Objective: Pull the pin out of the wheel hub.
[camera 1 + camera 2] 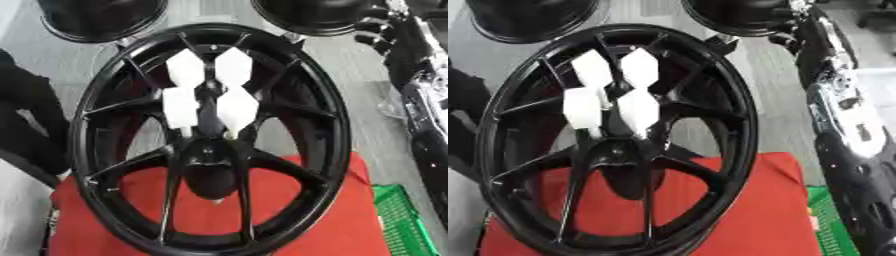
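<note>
Grey flooring [350, 65] is seen behind the work, and a red-covered counter [341, 220] fills the lower part of both views. On it a large black wheel [328, 125] lies nearly flat, its spokes running in to the wheel hub [210, 150] just below the middle. Along the right edge a black and silver right arm [842, 120] is seen, well apart from the hub. Its upper end, taken to be the right hand [374, 31], is lost against dark shapes near the top corner, so it cannot be told whether that hand is open or closed. No left hand is shown; only a dark mass [26, 120] is seen at the left edge, and what it is cannot be made out. Two more dark round rims [96, 20] are cut off at the top, and a green basket [398, 215] at the lower right.

Four white faceted pieces [236, 107] are clustered just above the hub, around a dark stem [208, 112]. This is judged to be the pin, apparently seated in the wheel. Pulling is judged not yet begun. A reach by a hand to the hub and a closing round the stem would be called for next, then a straight draw outward. How deep the stem sits is hidden.
</note>
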Robot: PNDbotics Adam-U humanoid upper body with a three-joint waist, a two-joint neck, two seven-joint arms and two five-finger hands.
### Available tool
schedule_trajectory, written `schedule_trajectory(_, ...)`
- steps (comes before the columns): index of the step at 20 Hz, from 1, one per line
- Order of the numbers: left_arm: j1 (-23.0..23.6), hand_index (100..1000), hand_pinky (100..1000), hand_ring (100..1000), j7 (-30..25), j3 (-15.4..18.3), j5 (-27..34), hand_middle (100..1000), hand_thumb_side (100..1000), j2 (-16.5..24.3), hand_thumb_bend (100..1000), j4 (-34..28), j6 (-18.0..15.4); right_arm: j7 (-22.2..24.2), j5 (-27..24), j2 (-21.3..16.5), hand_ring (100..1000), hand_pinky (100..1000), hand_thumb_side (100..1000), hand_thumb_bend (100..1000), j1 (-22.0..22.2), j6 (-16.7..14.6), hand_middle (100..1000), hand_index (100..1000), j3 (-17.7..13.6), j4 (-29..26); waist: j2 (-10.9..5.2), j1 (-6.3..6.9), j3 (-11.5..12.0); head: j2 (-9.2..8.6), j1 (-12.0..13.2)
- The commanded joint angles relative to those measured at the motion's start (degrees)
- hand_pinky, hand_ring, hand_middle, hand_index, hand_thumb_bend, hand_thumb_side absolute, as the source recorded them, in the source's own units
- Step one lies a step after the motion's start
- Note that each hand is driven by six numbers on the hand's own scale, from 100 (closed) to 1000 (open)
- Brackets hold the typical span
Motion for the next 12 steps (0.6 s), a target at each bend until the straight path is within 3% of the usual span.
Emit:
schedule_trajectory(1,-0.6,688,577,859,-0.1,0.4,-0.2,782,615,0.9,396,-1.1,0.0,0.0,0.3,-1.6,738,773,640,100,-1.0,-0.1,720,815,-0.2,-1.1,-0.82,-0.04,0.0,-0.29,0.2)
schedule_trajectory(4,0.2,687,576,860,0.1,0.5,-0.3,783,618,1.5,397,-0.8,0.0,1.1,1.6,-3.6,754,777,602,100,-2.5,-0.9,754,834,1.3,-2.3,-1.19,-0.68,-0.3,0.13,0.6)
schedule_trajectory(8,1.1,687,575,861,0.4,0.7,-0.4,783,620,2.6,395,-0.5,0.0,4.2,4.9,-9.0,763,781,552,100,-5.8,-1.7,764,834,5.0,-2.9,-1.62,-1.31,-1.2,0.64,0.9)
schedule_trajectory(12,1.8,686,575,863,0.2,0.5,-0.6,784,623,3.6,393,-0.2,0.1,7.6,8.6,-15.1,770,787,447,100,-10.4,-1.9,764,832,10.0,-2.9,-2.19,-2.02,-1.9,1.13,1.3)
